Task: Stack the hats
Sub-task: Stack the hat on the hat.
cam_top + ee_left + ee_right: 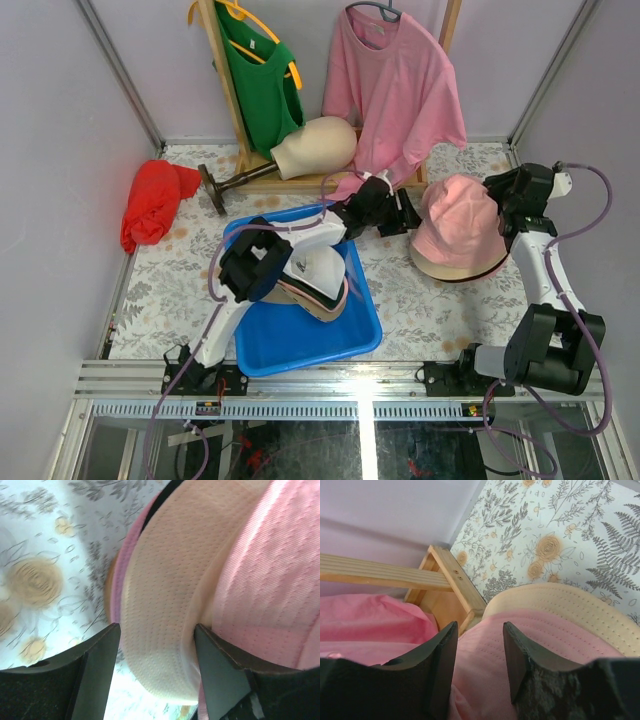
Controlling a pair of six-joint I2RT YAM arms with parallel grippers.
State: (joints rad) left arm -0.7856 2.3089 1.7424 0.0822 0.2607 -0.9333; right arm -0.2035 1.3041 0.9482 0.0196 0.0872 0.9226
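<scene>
A pink bucket hat [458,215] sits on the table's right over a cream-tan brim [450,268] with a dark edge under it. My left gripper [408,217] is at its left side; in the left wrist view my left gripper [157,650] is part open around the cream brim [160,580], with pink fabric [270,580] to the right. My right gripper [508,205] is at the hat's far right side. In the right wrist view my right gripper [480,650] is part open around a fold of the pink hat [545,645]. A white cap [318,270] and other hats lie piled in the blue tray [300,355].
A cream mannequin head [315,147] lies on its side at the back. A red cloth bundle [150,205] lies at the left wall. A green shirt [262,85] and a pink shirt [400,90] hang on a wooden rack, whose foot [455,580] is close to my right gripper.
</scene>
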